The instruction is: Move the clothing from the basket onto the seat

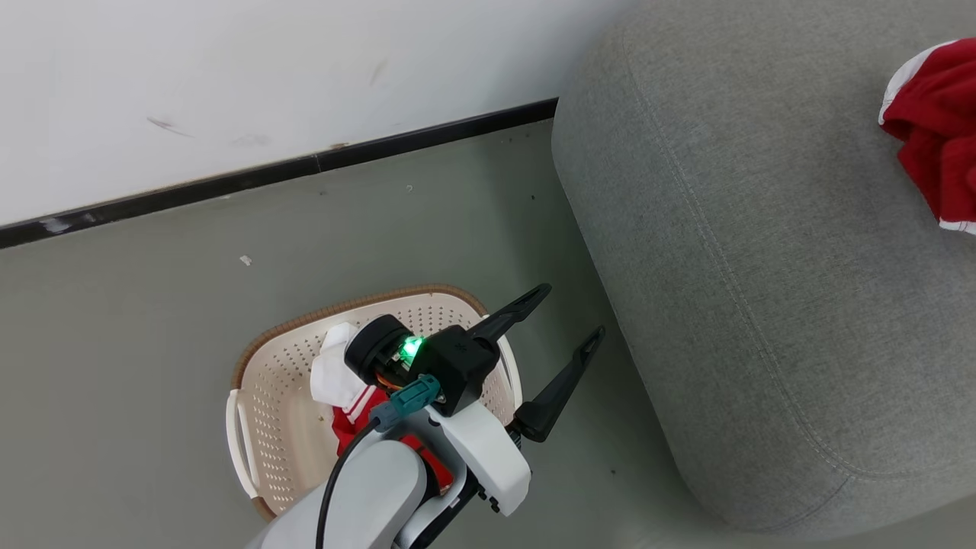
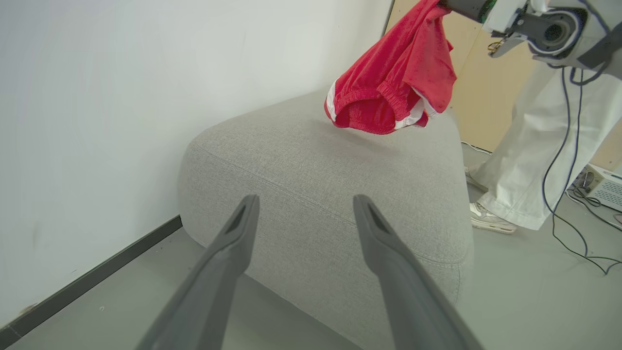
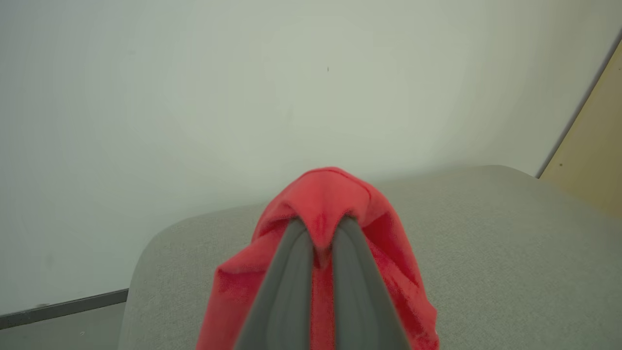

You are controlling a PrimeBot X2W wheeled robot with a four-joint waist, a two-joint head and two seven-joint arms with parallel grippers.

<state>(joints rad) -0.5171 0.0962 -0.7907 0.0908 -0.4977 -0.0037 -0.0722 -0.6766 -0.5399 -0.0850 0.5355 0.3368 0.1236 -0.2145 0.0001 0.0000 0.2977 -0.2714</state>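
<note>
My right gripper (image 3: 320,226) is shut on a red garment with white trim (image 3: 335,194). It holds the garment over the grey seat (image 3: 486,253). In the left wrist view that garment (image 2: 393,82) hangs with its lower edge close above the seat (image 2: 311,165); in the head view it (image 1: 934,130) is at the far right. The second red and white garment (image 1: 343,389) lies in the cream basket (image 1: 282,381) on the floor, partly hidden by my left arm. My left gripper (image 1: 568,316) is open and empty between basket and seat (image 1: 762,267), its fingers (image 2: 243,228) pointing at the seat.
A white wall (image 1: 229,76) with a dark skirting strip (image 1: 305,164) runs behind the basket and seat. A person's leg in white trousers (image 2: 529,155) and a shoe (image 2: 488,219) stand beyond the seat, beside cables (image 2: 559,194) and a pale box (image 2: 602,184) on the floor.
</note>
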